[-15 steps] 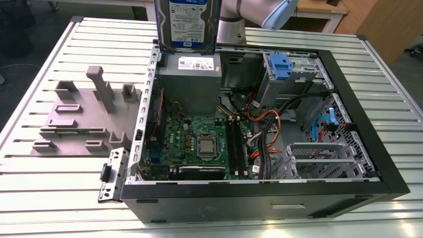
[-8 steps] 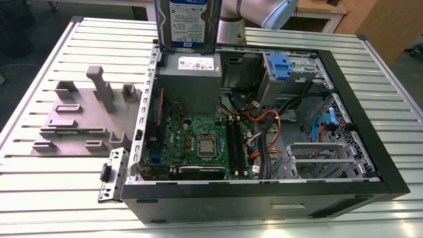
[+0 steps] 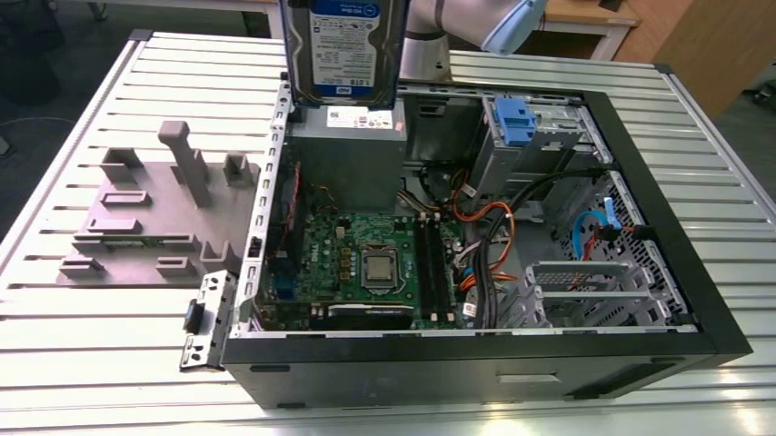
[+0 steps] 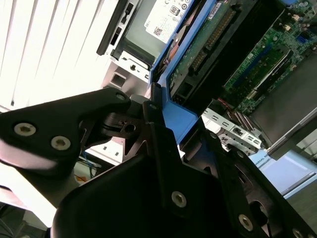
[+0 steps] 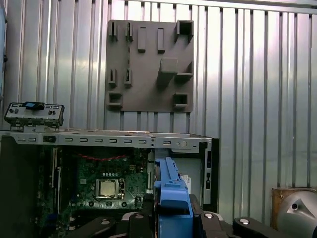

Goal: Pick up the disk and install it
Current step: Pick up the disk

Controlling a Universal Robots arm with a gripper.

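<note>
Disk (image 3: 352,45) hangs upright in the air, label side facing the exterior view, above the rear corner of the open computer case (image 3: 461,363). Its upper part is cut off by the picture edge. The lower edge sits just over the grey power-supply box (image 3: 352,154); I cannot tell whether they touch.

In both wrist views the end effector (image 5: 171,220) is clamped on the disk's blue rail frame (image 4: 184,119), with black fingers (image 5: 141,220) pressed against either side. The disk's circuit-board underside is partly hidden behind the frame.

Arm (image 3: 485,23) is mostly cut off. The case lies on its side on the slatted table (image 3: 122,363), motherboard (image 3: 363,263) exposed, blue latch (image 3: 515,123) on the silver cage. Grey fixture plate (image 3: 145,227) lies beside the case, at the exterior view's left.
</note>
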